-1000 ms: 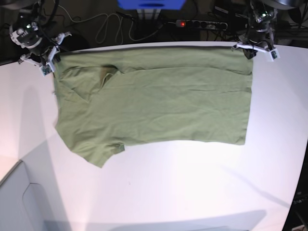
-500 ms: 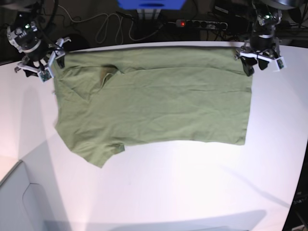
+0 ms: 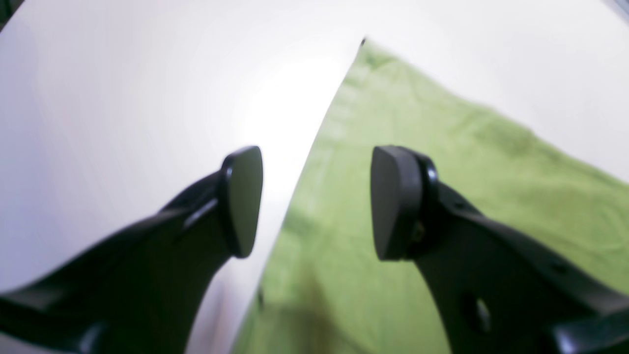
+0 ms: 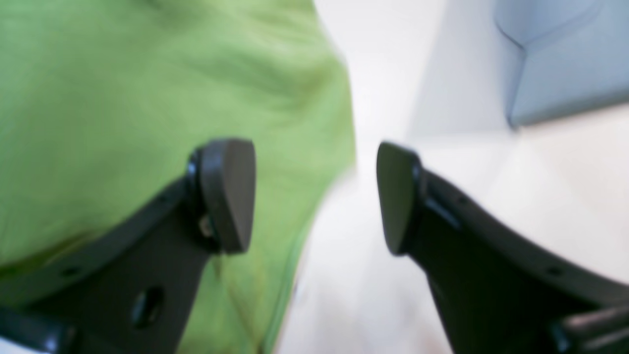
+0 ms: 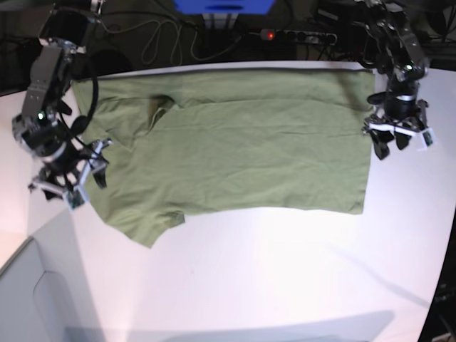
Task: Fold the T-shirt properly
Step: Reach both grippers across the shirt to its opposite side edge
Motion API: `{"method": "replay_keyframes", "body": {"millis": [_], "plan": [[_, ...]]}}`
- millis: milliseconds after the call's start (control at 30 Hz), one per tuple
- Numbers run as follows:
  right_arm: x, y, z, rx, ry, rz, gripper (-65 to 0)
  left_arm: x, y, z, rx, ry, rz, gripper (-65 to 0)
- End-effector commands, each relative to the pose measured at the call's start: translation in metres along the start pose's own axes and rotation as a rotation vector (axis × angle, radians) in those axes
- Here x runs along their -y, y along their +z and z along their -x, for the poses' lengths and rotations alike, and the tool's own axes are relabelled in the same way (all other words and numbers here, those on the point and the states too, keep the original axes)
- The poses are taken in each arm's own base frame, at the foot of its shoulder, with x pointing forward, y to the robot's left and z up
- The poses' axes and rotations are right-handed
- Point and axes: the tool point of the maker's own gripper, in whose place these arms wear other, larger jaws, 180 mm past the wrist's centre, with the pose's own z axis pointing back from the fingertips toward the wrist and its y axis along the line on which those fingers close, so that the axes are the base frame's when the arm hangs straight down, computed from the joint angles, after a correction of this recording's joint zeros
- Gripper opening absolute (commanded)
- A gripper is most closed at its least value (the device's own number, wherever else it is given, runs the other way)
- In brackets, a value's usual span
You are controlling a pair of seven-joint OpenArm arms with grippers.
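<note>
The olive-green T-shirt point(image 5: 235, 149) lies spread flat on the white table point(image 5: 271, 271), its neck end toward the base view's left. My left gripper point(image 5: 392, 144) hovers open at the shirt's right-hand hem. In the left wrist view, the left gripper point(image 3: 317, 201) straddles the edge of the T-shirt point(image 3: 442, 147), one finger over cloth and one over bare table. My right gripper point(image 5: 85, 182) is open at the shirt's left side, above the near sleeve. The right wrist view shows the right gripper point(image 4: 317, 196) likewise straddling the edge of the T-shirt point(image 4: 123, 98). Neither holds anything.
A power strip with a red light point(image 5: 296, 34), cables and a blue object point(image 5: 224, 6) sit beyond the table's far edge. A grey panel point(image 5: 28, 299) lies at the near left corner, also visible as the grey panel point(image 4: 565, 59) in the right wrist view.
Both grippers opened at the shirt's far corners and let go of the cloth. Both arms then moved toward the near side along the shirt's side edges. The shirt stays flat.
</note>
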Motion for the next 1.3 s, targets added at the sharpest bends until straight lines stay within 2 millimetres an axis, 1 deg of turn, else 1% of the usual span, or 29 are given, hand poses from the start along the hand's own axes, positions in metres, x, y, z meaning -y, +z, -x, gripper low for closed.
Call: {"method": "replay_keyframes", "body": {"millis": [0, 67, 133, 167, 233, 367, 400, 433, 467, 567, 633, 767, 800, 833, 900, 1100, 1267], "plan": [[0.010, -0.007, -0.014, 0.030, -0.010, 0.012, -27.2, -0.002, -0.005, -0.021, 0.063, -0.007, -0.001, -31.0], [0.015, -0.026, -0.023, 0.044, -0.069, -0.011, -27.2, -0.004, -0.018, -0.030, 0.079, 0.011, -0.003, -31.0], [0.017, -0.047, -0.033, 0.068, -0.113, -0.046, -27.2, -0.006, -0.032, -0.045, 0.102, 0.025, -0.004, -31.0], [0.018, -0.055, -0.036, 0.081, -0.135, -0.063, -27.2, -0.005, -0.039, -0.049, 0.106, 0.030, 0.000, -31.0], [0.017, -0.077, -0.049, 0.125, -0.195, -0.103, -27.1, 0.000, -0.057, -0.057, 0.100, 0.023, 0.020, -31.0], [0.020, -0.113, -0.064, 0.186, -0.324, -0.164, -27.1, 0.012, -0.095, -0.060, 0.052, 0.007, 0.053, -31.0], [0.024, -0.118, -0.068, 0.199, -0.353, -0.161, -27.1, 0.016, -0.103, -0.062, 0.042, 0.008, 0.061, -31.0], [0.025, -0.123, -0.067, 0.200, -0.382, -0.157, -27.1, 0.021, -0.113, -0.065, 0.034, 0.014, 0.070, -31.0], [0.026, -0.126, -0.066, 0.205, -0.391, -0.157, -27.1, 0.026, -0.121, -0.068, 0.030, 0.023, 0.078, -31.0], [0.027, -0.126, -0.069, 0.225, -0.395, -0.154, -27.1, 0.032, -0.144, -0.066, -0.011, 0.056, 0.081, -31.0], [0.027, -0.126, -0.068, 0.226, -0.394, -0.153, -27.1, 0.042, -0.159, -0.064, -0.045, 0.062, 0.093, -31.0], [0.027, -0.126, -0.065, 0.221, -0.395, -0.153, -27.1, 0.053, -0.176, -0.056, -0.040, 0.047, 0.102, -31.0], [0.026, -0.126, -0.065, 0.221, -0.395, -0.153, -27.1, 0.055, -0.178, -0.052, -0.043, 0.039, 0.104, -31.0], [0.025, -0.127, -0.060, 0.212, -0.397, -0.155, -27.1, 0.056, -0.180, -0.047, -0.048, 0.032, 0.102, -31.1], [0.028, -0.126, -0.056, 0.206, -0.393, -0.148, -27.1, 0.056, -0.181, -0.041, -0.061, 0.026, 0.099, -31.1], [0.029, -0.125, -0.055, 0.206, -0.392, -0.145, -27.1, 0.052, -0.180, -0.036, -0.068, 0.029, 0.090, -31.1], [0.027, -0.126, -0.052, 0.200, -0.394, -0.148, -27.1, 0.040, -0.182, -0.013, -0.118, -0.043, 0.042, -31.0]]}}
